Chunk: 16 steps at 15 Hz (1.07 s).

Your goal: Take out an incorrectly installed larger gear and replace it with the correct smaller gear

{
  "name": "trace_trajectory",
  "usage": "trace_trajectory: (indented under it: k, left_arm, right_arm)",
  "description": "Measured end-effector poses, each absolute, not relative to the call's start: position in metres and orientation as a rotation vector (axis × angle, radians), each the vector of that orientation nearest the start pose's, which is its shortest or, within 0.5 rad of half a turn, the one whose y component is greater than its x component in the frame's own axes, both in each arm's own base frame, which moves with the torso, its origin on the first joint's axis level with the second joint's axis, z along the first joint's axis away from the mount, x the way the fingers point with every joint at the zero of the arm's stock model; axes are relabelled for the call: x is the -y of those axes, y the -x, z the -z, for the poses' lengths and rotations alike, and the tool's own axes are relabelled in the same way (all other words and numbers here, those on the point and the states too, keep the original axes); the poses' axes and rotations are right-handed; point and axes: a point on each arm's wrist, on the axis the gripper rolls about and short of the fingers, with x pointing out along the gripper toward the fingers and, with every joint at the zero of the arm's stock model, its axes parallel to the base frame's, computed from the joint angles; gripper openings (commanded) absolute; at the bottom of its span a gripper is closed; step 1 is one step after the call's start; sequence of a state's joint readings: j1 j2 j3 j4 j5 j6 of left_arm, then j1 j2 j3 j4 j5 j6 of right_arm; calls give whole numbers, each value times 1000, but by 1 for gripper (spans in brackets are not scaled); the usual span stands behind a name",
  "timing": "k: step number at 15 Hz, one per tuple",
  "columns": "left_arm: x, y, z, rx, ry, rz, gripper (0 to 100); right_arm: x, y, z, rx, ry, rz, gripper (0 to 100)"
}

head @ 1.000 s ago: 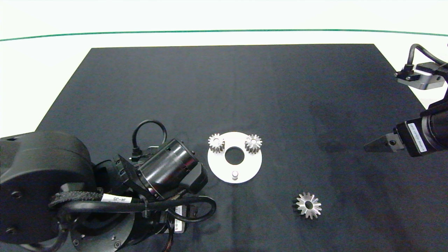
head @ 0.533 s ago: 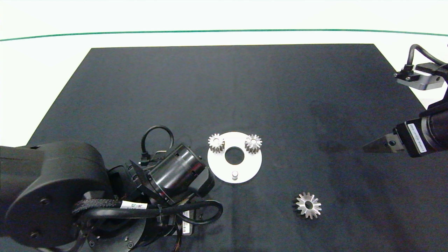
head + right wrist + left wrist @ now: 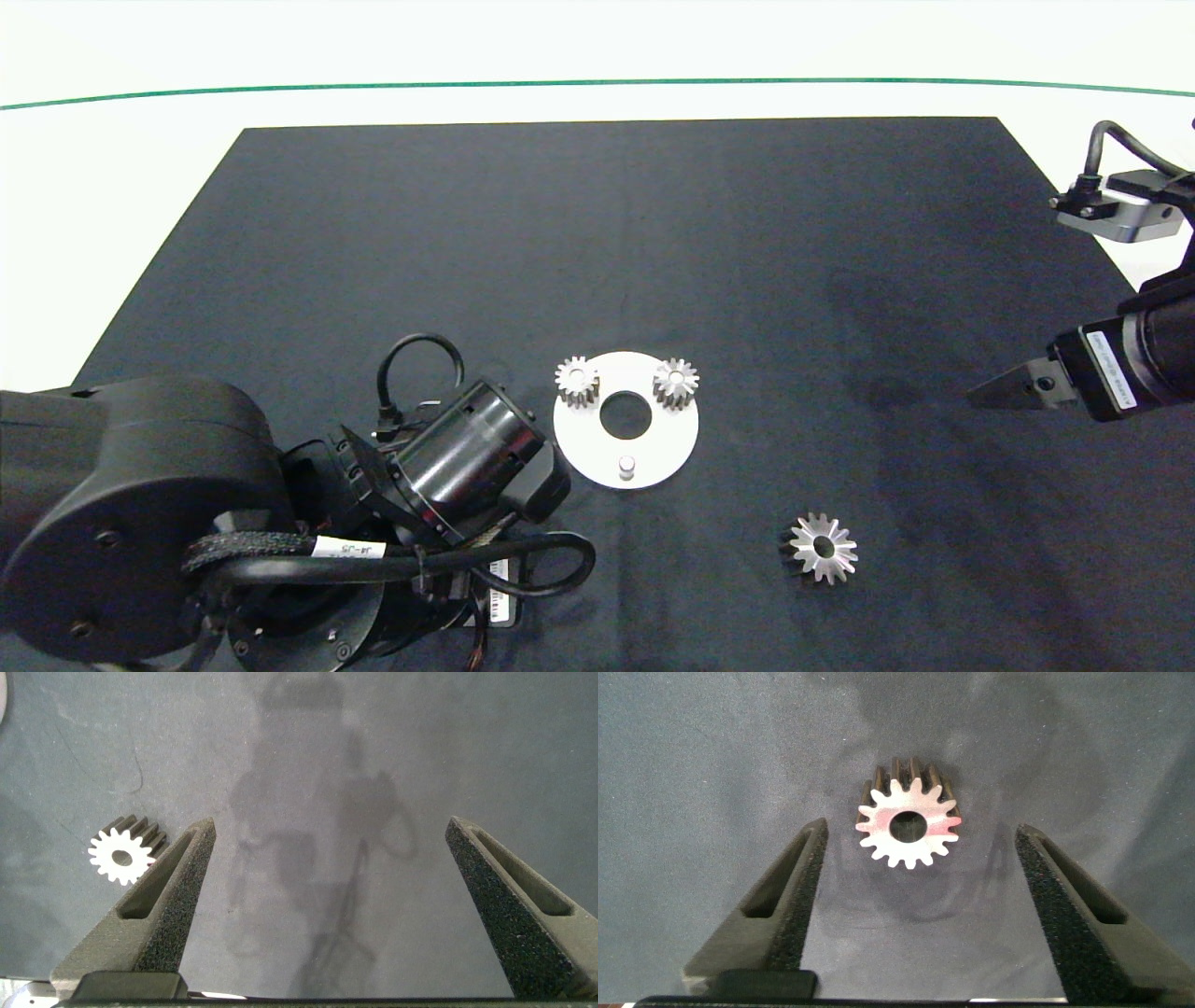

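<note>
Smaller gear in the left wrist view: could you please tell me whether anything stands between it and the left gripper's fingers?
Nothing visible does. The smaller gear lies flat and alone on the dark mat, framed by the open left gripper, with only bare mat between it and either finger.

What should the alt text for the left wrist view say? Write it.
A small silver gear with short blunt teeth and a round centre hole lies flat on the dark mat, between the open fingers of the left end effector. Neither finger touches it.
</note>
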<state>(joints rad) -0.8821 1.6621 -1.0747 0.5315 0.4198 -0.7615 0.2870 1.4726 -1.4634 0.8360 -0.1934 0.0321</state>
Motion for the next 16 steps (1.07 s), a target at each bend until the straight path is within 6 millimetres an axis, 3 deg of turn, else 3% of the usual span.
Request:
trace_trajectory:
  k: [10, 16]
  left_arm:
    - [197, -173, -169, -953, 27, 57, 56]
    - [198, -174, -167, -957, 22, 53, 53]
  right_arm:
    - [-57, -206, -295, -828, 174, -76, 100]
    - [-57, -206, -295, -828, 174, -76, 100]
